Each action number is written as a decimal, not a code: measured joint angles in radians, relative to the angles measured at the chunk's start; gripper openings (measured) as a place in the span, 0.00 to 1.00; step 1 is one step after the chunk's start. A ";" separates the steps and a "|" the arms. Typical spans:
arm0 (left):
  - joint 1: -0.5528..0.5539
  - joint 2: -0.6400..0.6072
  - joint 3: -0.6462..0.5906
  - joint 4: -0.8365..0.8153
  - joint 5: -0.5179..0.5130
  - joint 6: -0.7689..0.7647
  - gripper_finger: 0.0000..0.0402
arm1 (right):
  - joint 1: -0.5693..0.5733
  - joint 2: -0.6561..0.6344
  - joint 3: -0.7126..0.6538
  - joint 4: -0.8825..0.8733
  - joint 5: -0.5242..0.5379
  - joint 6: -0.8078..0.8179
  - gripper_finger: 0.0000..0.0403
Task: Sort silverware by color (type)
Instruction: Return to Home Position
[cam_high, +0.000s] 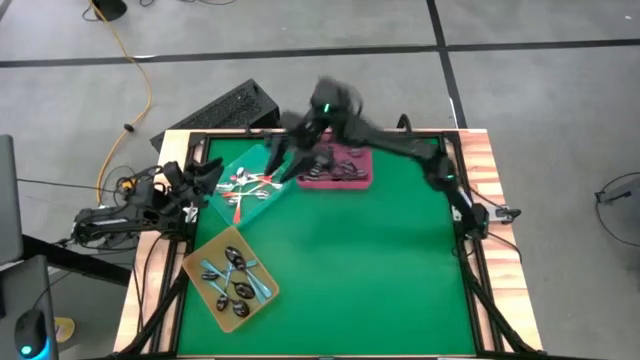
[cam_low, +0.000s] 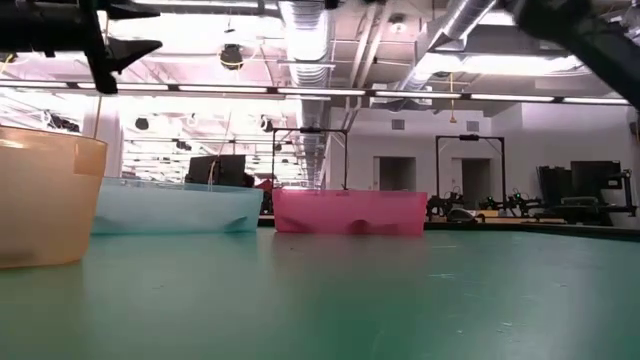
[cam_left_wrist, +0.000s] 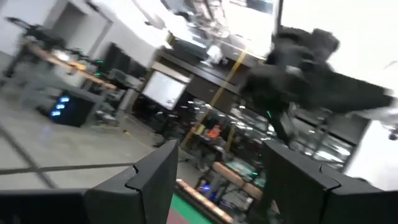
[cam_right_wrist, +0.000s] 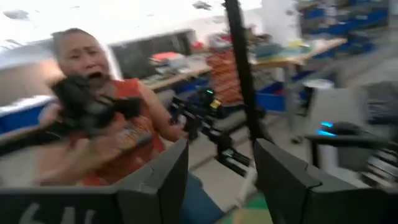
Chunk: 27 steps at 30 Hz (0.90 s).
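The silverware lies sorted in three trays. Blue-handled spoons (cam_high: 240, 275) fill the yellow tray (cam_high: 200, 258) near the left front. Red-handled spoons (cam_high: 245, 190) lie in the teal tray (cam_high: 232, 163), and dark spoons (cam_high: 335, 170) in the pink tray (cam_high: 362, 157) at the far side. My right gripper (cam_right_wrist: 221, 155) hangs open and empty, raised high above the teal and pink trays (cam_high: 283, 158). My left gripper (cam_left_wrist: 217, 162) waits open at the table's left edge (cam_high: 205, 180), holding nothing.
The three trays stand in a row in the low view: yellow (cam_low: 40, 195), teal (cam_low: 175, 207), pink (cam_low: 350, 212). A person (cam_right_wrist: 112, 124) sits beyond the table's left side. The green table (cam_high: 380, 270) stretches bare to the right and front.
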 joint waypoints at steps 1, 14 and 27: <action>0.000 0.001 0.007 0.001 0.023 0.000 0.54 | -0.018 -0.046 0.000 -0.178 0.042 -0.134 0.50; 0.013 0.002 0.028 -0.087 0.120 -0.003 0.54 | -0.023 -0.491 -0.070 -1.299 0.772 -0.837 0.50; 0.071 0.002 0.040 -0.096 0.179 0.015 0.54 | -0.057 -1.200 -0.812 -0.832 0.910 -0.657 0.50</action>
